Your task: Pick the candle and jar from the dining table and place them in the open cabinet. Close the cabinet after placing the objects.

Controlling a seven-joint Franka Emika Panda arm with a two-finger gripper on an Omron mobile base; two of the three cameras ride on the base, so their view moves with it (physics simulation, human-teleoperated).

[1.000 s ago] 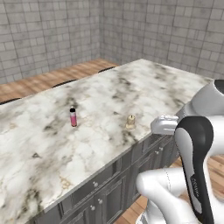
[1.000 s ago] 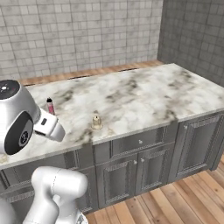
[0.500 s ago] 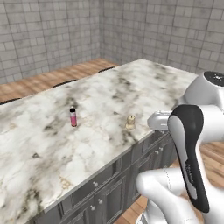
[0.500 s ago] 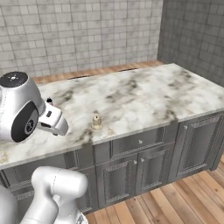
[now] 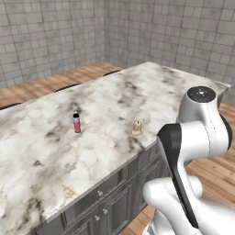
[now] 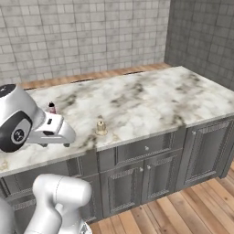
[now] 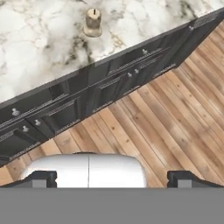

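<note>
Marble dining table [image 5: 41, 151]: one candle [image 5: 137, 128], one pink bottle [image 5: 77, 123]; fingers [image 7: 41, 177] spread wide, holding nothing

A rendered kitchen. A marble-topped table [image 6: 151, 98] stands on dark grey panelled cupboards [image 6: 146, 169]. Wood flooring [image 6: 192, 210] surrounds the table; grey tiled walls [image 6: 82, 36] stand behind it.

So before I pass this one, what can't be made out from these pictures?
- Gripper: in the hand view its open fingertips are cut by the bottom edge; in the left base view the arm's own links cover it.
- Pink bottle: in the right base view the arm hides its lower part.
- Candle: too small in both base views to show surface detail.
- Dining table: its left end is cut off by the left base view's edge.
</note>
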